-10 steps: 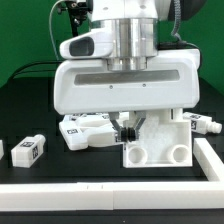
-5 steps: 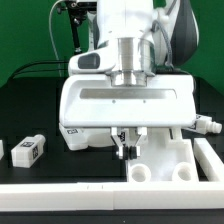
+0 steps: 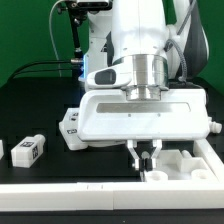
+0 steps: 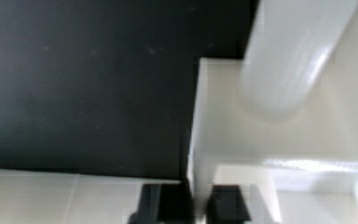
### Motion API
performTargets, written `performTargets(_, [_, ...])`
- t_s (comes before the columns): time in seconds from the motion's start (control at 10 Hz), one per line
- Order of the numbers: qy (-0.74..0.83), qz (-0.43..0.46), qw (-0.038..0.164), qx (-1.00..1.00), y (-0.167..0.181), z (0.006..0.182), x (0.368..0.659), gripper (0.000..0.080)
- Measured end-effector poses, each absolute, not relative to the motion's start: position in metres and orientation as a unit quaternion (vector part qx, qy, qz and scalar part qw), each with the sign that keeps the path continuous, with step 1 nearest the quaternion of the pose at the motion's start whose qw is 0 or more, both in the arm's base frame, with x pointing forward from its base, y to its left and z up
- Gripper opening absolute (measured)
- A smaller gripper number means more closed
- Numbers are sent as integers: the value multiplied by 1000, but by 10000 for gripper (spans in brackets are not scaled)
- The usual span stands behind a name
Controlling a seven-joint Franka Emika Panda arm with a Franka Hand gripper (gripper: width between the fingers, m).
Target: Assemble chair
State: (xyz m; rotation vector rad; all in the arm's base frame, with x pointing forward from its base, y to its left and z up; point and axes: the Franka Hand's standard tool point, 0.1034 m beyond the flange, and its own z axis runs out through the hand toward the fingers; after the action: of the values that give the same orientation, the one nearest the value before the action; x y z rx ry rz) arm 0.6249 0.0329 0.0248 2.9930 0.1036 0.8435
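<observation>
The chair's largest piece, a white blocky part with round holes (image 3: 186, 166), stands on the black table at the exterior view's right, near the white front rail. My gripper (image 3: 147, 153) comes down at that piece's left edge. In the wrist view the two black fingers (image 4: 160, 203) are shut on a thin white wall of the chair piece (image 4: 293, 80), and the gripper (image 4: 190, 202) sits right at the rail. The piece's top shows below the wide white hand in the exterior view.
A tagged white panel (image 3: 70, 130) lies behind the hand at the left. A small tagged block (image 3: 28, 150) lies further left, with another at the frame's edge (image 3: 2, 151). A white rail (image 3: 90, 187) borders the front and right (image 3: 212, 152). One small part (image 3: 214, 126) lies at the right.
My gripper has moved toward the exterior view's right and down toward the front rail. The chair piece has shifted right with it. The jaws stayed shut.
</observation>
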Motion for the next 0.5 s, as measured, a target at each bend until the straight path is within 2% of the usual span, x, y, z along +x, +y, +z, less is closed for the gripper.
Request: performTargets(0.5, [21,268,16,963,32,25,625,28])
